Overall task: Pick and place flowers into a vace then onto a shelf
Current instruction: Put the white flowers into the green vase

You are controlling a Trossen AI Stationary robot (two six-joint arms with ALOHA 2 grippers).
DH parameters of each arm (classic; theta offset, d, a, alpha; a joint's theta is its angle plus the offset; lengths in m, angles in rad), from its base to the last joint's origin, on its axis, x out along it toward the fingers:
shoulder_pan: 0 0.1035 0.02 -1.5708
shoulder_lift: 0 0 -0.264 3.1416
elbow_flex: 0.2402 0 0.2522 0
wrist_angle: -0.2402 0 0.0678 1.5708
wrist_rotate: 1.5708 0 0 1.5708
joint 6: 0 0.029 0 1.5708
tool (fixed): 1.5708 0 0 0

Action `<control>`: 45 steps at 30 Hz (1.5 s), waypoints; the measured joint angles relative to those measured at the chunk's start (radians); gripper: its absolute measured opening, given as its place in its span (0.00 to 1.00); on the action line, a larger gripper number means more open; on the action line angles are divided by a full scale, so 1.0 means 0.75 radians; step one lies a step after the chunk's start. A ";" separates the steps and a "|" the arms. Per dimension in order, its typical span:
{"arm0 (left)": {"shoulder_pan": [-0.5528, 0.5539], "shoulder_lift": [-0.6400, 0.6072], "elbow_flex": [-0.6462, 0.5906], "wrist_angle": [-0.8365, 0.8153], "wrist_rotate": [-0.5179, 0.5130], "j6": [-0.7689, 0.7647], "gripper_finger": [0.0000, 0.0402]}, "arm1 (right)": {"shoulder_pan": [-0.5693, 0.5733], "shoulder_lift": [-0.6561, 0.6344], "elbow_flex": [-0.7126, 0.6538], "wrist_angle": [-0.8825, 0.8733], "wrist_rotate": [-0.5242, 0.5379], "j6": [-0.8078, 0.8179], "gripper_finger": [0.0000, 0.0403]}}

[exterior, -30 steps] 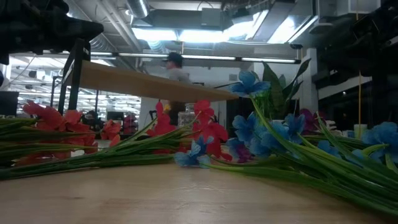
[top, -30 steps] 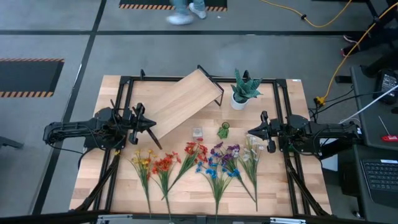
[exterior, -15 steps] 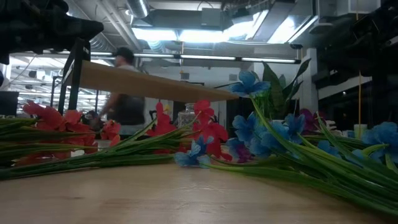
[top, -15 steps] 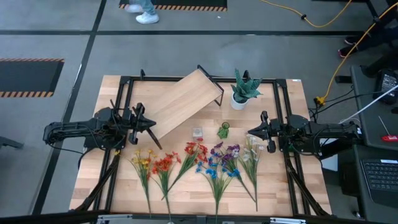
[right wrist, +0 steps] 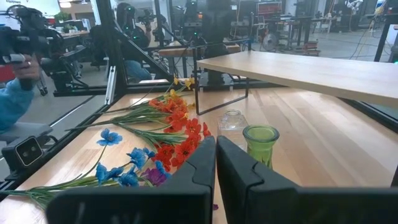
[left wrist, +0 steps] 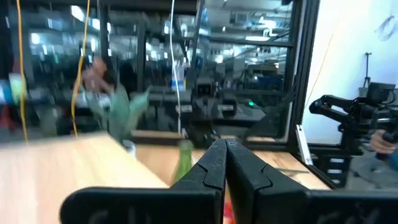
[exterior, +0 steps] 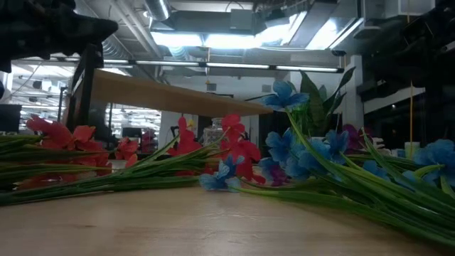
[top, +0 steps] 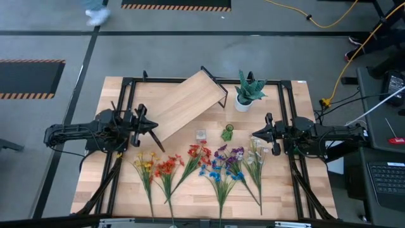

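I see the shelf [top: 186, 103] lying askew on the worktop [top: 291, 183]. Flowers [top: 202, 166] lie just in front of it, near two empty vases [top: 227, 132]. Left pincer [top: 154, 126] and right pincer [top: 254, 134] flank the shelf, both clenched on nothing.

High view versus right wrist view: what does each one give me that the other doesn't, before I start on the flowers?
Only the high view shows both arms at once, the left gripper and right gripper shut and empty at the table's sides, plus the potted plant and the white spray. Only the right wrist view shows the green vase standing upright beside a small clear glass vase, and a person's blue sleeve. Both show the flowers lying flat and the shelf.
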 joint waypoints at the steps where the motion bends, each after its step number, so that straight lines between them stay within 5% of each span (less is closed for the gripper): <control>1: 0.000 0.000 0.000 0.020 0.001 0.032 0.01 | 0.000 0.000 0.000 0.006 0.000 -0.002 0.05; 11: -0.102 0.074 0.096 0.029 0.070 0.066 0.00 | 0.000 0.004 0.086 0.051 0.000 0.040 0.01; 28: -0.565 0.779 0.460 0.036 -0.688 0.035 0.01 | 0.026 0.222 0.446 -0.403 0.001 0.314 0.00; 39: -0.789 1.242 0.772 0.031 -0.944 0.004 0.01 | 0.336 0.623 0.653 -0.587 0.023 0.523 0.00; 45: -0.867 1.421 0.928 -0.096 -0.991 -0.062 0.01 | 0.594 0.790 0.818 -0.822 0.295 0.653 0.00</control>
